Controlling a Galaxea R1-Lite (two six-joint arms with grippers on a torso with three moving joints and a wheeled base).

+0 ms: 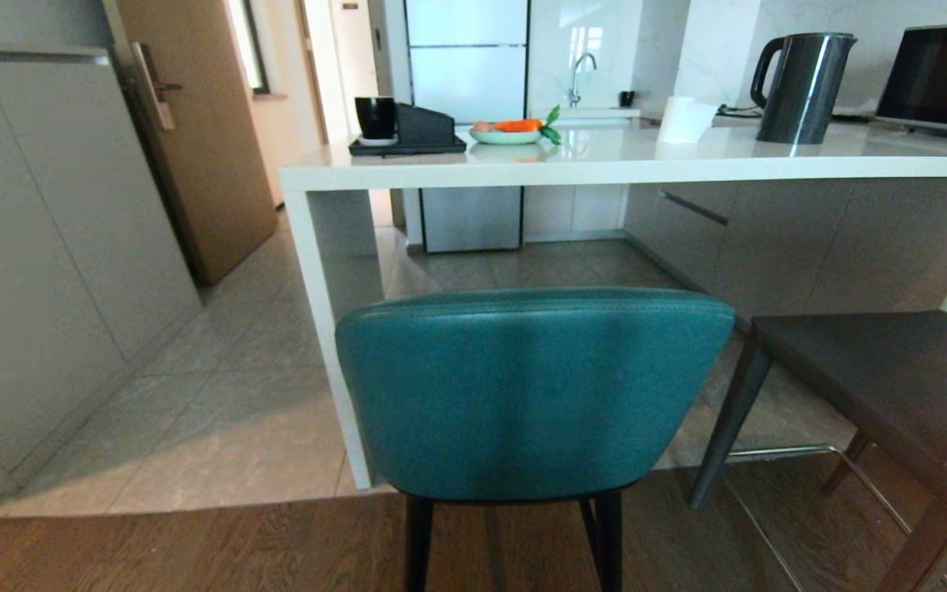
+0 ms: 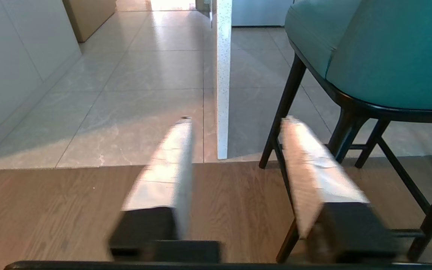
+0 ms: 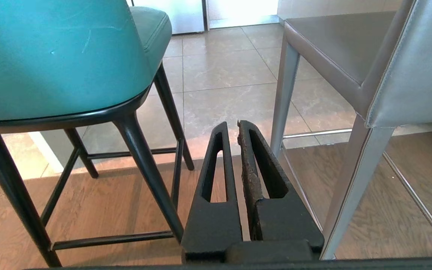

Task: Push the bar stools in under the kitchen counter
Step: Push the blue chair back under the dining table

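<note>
So the teal leather stool with thin black legs (image 1: pixel 533 395) sits right at the white stone surface (image 1: pixel 638 160), back sticking out. The dark grey stool (image 1: pixel 884 386) is beside it. Left end effector (image 2: pixel 234 123) hangs low with fingers apart, empty; right end effector (image 3: pixel 231 129) is pinched together between the stools.

No writing can be read anywhere in these views. No label, brand, number or sign is legible.
</note>
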